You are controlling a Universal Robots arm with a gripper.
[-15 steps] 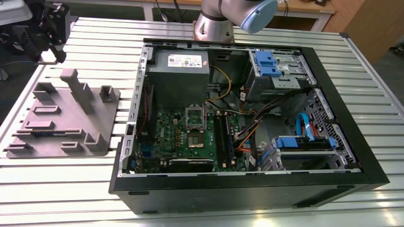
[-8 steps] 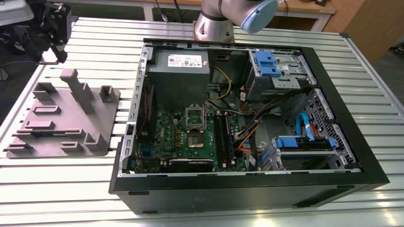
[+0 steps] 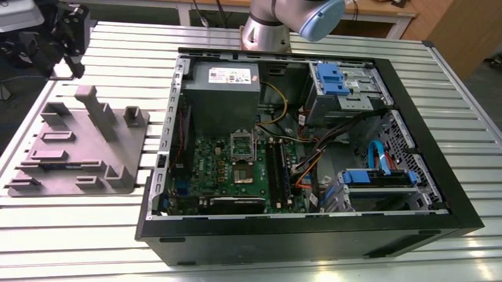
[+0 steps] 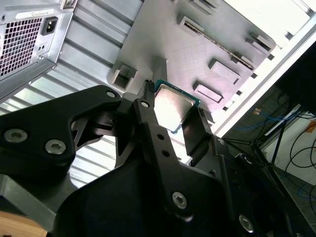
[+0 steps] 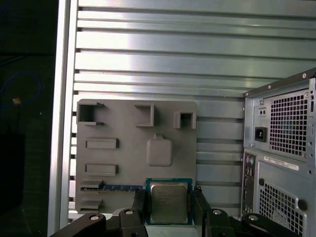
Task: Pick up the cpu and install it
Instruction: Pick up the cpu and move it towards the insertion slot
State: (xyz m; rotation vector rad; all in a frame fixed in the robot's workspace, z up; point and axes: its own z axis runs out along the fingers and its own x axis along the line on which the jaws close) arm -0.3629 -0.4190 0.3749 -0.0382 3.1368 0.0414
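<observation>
We are counting one cpu (image 5: 169, 205), one gripper (image 5: 169, 193) with two fingers (image 5: 139, 206), and one grey fixture plate (image 5: 123, 158) — in the first wrist view we are making out three upright blocks (image 5: 145, 114) along one edge. We are also counting one open computer case (image 3: 314, 235), one motherboard (image 3: 235, 170) and one power supply (image 3: 222, 88).

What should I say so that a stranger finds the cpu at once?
Find the grey plastic fixture plate beside the open black computer case. Near it, the black end effector grips the cpu, a small flat square chip; its silvery metal top sets it apart.
</observation>
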